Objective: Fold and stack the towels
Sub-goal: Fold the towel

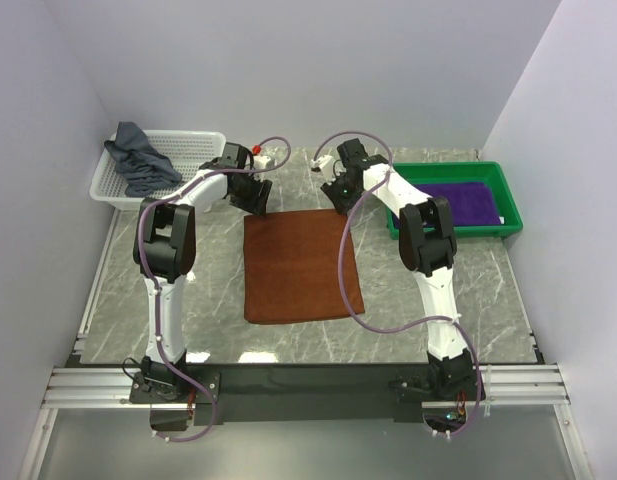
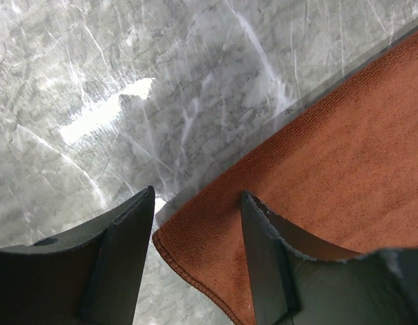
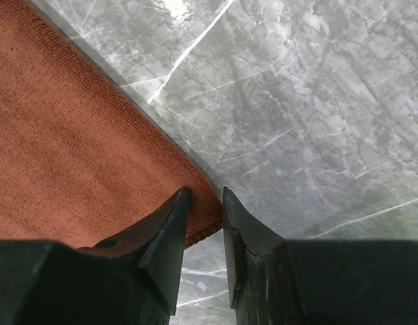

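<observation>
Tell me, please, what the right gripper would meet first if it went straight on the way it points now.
The right gripper points down at the rust-brown towel, whose corner lies between the fingertips, so it would likely meet that first, then the marble table beneath.

White left arm [image 1: 163, 315] and right arm [image 1: 438, 300] with black joints, purple cables [image 1: 341, 260], black wedge-shaped pincer fingers [image 2: 117, 264]
</observation>
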`<state>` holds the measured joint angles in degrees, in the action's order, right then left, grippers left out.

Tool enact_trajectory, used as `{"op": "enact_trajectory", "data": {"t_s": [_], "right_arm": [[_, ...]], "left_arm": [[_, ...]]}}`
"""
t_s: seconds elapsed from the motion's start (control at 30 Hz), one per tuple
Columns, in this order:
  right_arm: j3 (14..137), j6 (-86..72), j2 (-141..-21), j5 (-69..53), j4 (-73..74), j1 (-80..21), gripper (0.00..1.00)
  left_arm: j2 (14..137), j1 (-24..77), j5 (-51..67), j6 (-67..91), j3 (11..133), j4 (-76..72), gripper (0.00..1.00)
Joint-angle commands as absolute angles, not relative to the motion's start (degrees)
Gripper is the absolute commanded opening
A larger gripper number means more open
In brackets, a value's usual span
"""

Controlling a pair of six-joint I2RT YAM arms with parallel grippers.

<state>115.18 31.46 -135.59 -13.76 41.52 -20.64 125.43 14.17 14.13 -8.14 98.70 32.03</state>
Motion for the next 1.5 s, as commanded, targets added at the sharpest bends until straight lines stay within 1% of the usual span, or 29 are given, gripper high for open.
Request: {"op": "enact_trajectory", "data": {"t_s": [0.0,0.1,0.17,0.4,0.67,0.73,0.83,1.0,1.1,1.27,1.47], "right_arm": [[116.28,32.43,-136.32,-12.66,40.95,-21.00,0.34],[117.24,32.52,-137.11,-11.95,41.92,-20.92,0.36],[118.03,32.69,-137.90,-11.08,42.54,-21.36,0.39],[121.02,32.61,-140.97,-10.37,47.01,-21.97,0.40],[119.63,32.43,-141.24,-10.46,46.85,-22.15,0.33],[118.92,32.43,-140.63,-10.46,46.06,-22.15,0.32],[118.13,32.61,-140.36,-10.46,45.53,-22.24,0.29],[116.90,32.43,-139.83,-10.46,44.48,-22.24,0.29],[116.72,32.34,-139.66,-10.37,44.30,-22.24,0.29],[115.84,32.17,-139.22,-10.28,43.51,-22.24,0.28],[115.31,31.99,-138.87,-10.28,42.89,-22.06,0.27]], "left_arm": [[125.33,14.06,14.94,-9.23,100.20,32.34,0.59],[125.59,14.06,14.33,-9.23,100.20,32.52,0.59],[125.86,14.06,14.15,-9.23,100.28,32.96,0.59],[126.47,14.06,12.83,-9.58,100.72,34.19,0.59],[127.35,14.06,12.39,-10.11,101.07,35.42,0.58],[127.88,14.06,12.65,-10.28,101.51,36.21,0.55],[128.23,14.06,10.74,-10.55,101.51,37.17,0.54],[127.09,12.66,8.52,-10.03,100.90,35.86,0.56],[126.83,11.25,9.67,-8.88,101.86,36.39,0.56],[125.86,10.81,8.18,-8.44,101.87,36.04,0.56],[125.59,10.72,7.29,-8.88,101.34,36.38,0.54]]}}
